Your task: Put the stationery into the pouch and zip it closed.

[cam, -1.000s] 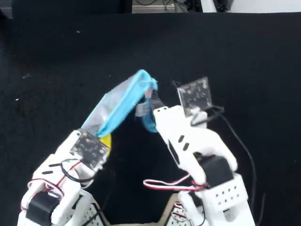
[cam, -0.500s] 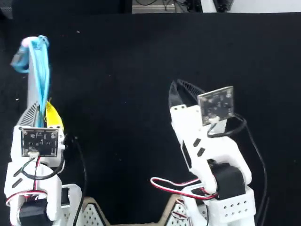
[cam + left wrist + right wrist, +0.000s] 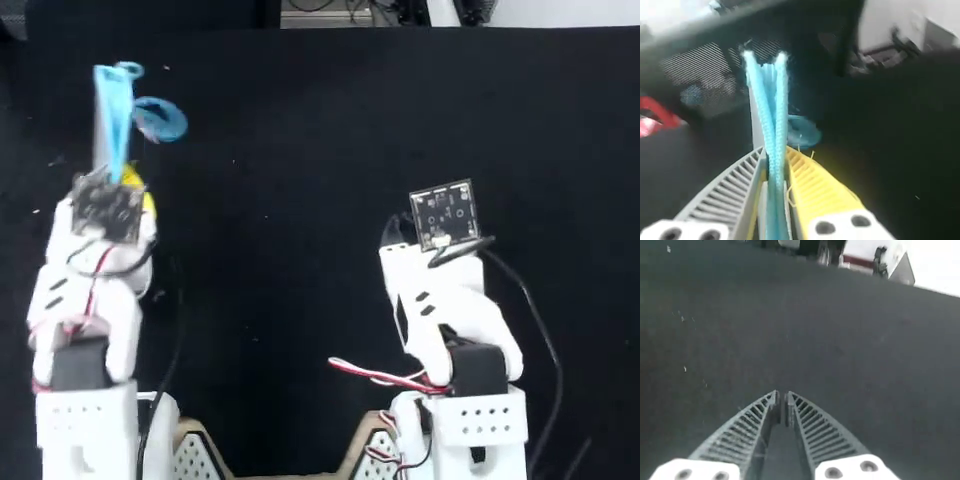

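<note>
2 tools are clenched, the left tool (image 3: 775, 151) on the seemingly zipped pouch (image 3: 771, 120) near the counter's (image 3: 320, 110) far-left corner, the right tool (image 3: 781, 401) empty; next, set it down.

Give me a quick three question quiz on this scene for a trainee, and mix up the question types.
1. True or false: the left gripper is shut on the flat pouch with the light blue zip edge.
2. Multiple choice: the right gripper is A) holding a pen, B) shut and empty, C) wide open around the pouch.
3. Fill in the gap: the table under both arms is ___ in colour.

Key: 1 true; 2 B; 3 black.
</note>
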Robot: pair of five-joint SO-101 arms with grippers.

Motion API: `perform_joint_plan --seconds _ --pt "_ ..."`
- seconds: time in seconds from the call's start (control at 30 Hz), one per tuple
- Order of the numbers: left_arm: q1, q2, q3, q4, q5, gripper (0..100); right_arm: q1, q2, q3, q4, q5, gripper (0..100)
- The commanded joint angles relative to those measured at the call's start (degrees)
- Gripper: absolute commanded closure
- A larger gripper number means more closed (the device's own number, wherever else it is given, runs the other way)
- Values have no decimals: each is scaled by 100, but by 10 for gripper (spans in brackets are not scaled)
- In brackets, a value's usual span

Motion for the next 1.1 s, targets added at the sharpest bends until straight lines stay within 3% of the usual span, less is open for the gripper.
perform_joint_plan --seconds 0.0,0.4,0.5,0.63,0.77,0.97,1.07 --pt "567 1160 -549 -712 26 971 114 -66 356 35 88 984" --pt "1912 3376 -1288 -888 53 966 88 -66 1297 -79 79 984" --pt "2132 3763 -1358 -879 554 920 105 -66 1516 -413 79 984" --pt "2264 4035 -1314 -879 1600 740 114 -66 1684 -642 97 984" --pt "2290 4053 -1411 -879 1934 749 97 -66 1701 -659 97 984" --pt "2290 3692 -2457 580 1873 755 88 -66 1710 -659 79 984" --pt "2246 3578 -2905 1143 1873 706 88 -66 1710 -659 79 984"
